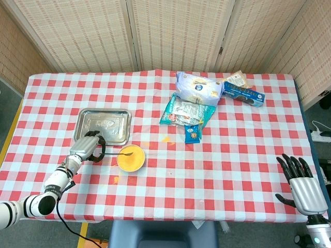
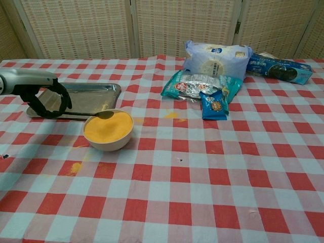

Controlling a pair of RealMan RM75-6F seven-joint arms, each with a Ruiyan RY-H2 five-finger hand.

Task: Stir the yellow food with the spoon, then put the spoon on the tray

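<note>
Your left robot hand [image 2: 43,98] grips the spoon [image 2: 83,116], bowl end over the yellow food [image 2: 108,127] (right robot hand [image 1: 301,182] spread, holding nothing).

Left hand [image 1: 88,146] low at table height, dark fingers [image 2: 49,104] curled into a closed loop, arm reaching forward. Right hand [image 1: 303,187] upright, fingers spread, holding nothing.

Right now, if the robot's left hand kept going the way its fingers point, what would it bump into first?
The left hand holds the spoon and points toward the metal tray, so it would probably meet the tray first. Depth is hard to judge, so that's a best guess.
</note>
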